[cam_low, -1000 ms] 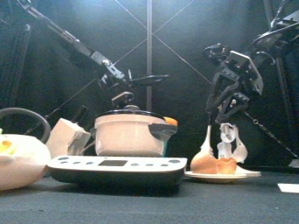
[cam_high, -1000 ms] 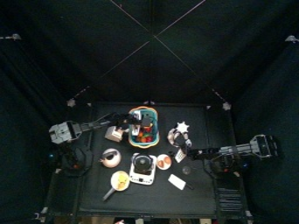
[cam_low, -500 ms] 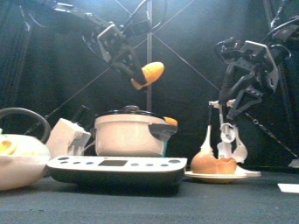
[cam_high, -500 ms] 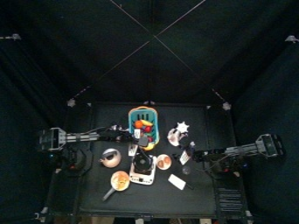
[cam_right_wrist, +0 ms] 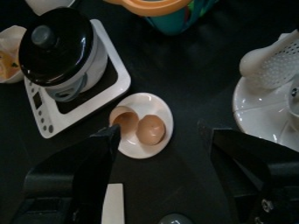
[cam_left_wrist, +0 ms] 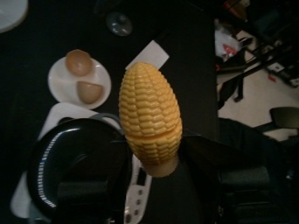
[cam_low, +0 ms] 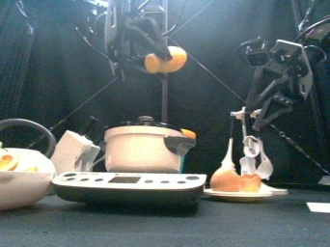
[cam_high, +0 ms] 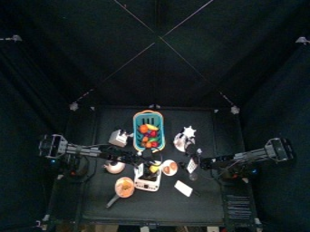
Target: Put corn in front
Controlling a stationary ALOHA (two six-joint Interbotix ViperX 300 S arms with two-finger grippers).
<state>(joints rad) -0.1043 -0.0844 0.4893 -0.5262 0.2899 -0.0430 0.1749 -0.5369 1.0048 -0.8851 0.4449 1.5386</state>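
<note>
The left gripper is clamping the blunt end of the corn between its jaws, which are standing fairly wide around the cob, and is carrying it high in the air above the middle of the table; in the front view the corn is hanging well above the cooker, touching nothing but the jaws. Seen from the left wrist, the yellow cob is pointing away from the gripper, with the black cooker lid below it and a small white plate holding two brown pieces beyond. The right gripper is hovering with its jaws spread apart and gripping nothing, above that same white plate near the table's middle, the cooker on its white base just beside the plate. From overhead, a teal basket of orange and red fruit is sitting toward the back edge, and a small frying pan of orange-yellow food is lying near the front-left corner.
</note>
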